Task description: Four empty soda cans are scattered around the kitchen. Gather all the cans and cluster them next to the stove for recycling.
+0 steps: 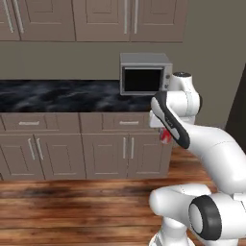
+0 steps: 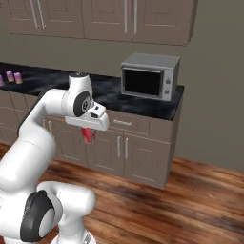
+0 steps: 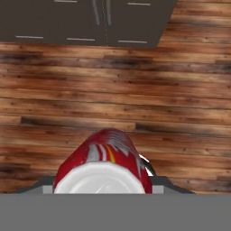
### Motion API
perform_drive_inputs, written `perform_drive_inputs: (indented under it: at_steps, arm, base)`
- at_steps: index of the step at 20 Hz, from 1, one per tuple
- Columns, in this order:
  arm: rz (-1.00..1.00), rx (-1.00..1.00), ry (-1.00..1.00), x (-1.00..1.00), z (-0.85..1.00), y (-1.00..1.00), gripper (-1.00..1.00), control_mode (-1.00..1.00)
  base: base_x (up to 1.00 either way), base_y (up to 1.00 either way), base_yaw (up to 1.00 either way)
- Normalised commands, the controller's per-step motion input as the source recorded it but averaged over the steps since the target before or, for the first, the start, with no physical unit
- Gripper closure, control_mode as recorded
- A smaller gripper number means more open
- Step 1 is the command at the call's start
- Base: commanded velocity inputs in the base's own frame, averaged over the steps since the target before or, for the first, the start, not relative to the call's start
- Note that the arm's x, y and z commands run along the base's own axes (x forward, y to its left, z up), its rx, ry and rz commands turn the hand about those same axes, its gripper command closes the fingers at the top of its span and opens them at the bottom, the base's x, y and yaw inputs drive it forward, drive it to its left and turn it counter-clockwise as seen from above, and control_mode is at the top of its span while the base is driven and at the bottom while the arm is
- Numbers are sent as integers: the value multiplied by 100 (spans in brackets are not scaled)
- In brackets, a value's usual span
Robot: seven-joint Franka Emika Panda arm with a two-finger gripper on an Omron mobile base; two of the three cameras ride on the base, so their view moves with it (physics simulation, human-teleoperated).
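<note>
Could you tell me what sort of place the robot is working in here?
A home kitchen, apparently: a grey microwave sits on a dark marbled counter, with wooden cabinets below and above it.

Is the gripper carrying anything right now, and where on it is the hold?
Yes: the gripper holds the red soda can with a silver top by its sides, above the wooden floor.

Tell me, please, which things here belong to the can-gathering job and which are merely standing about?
Part of the job:
- red soda can, held in the gripper above the wooden floor
- three purple soda cans on the far counter

Standing about:
- grey microwave
- lower cabinets
- upper cabinets
</note>
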Motion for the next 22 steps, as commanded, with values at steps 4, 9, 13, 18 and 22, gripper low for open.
perform_drive_inputs:
  at_steps: [4, 9, 13, 18, 22]
  arm:
    - [0, 0, 0, 0, 0, 0, 100, 100]
    - [0, 0, 0, 0, 0, 0, 100, 100]
    - [0, 0, 0, 0, 0, 0, 100, 100]
    - [0, 0, 0, 0, 0, 0, 100, 100]
    - [0, 0, 0, 0, 0, 0, 100, 100]
  base:
    - [55, 68, 8]
    - [53, 71, 7]
    - [54, 67, 7]
    - [50, 68, 6]
    - [54, 67, 5]
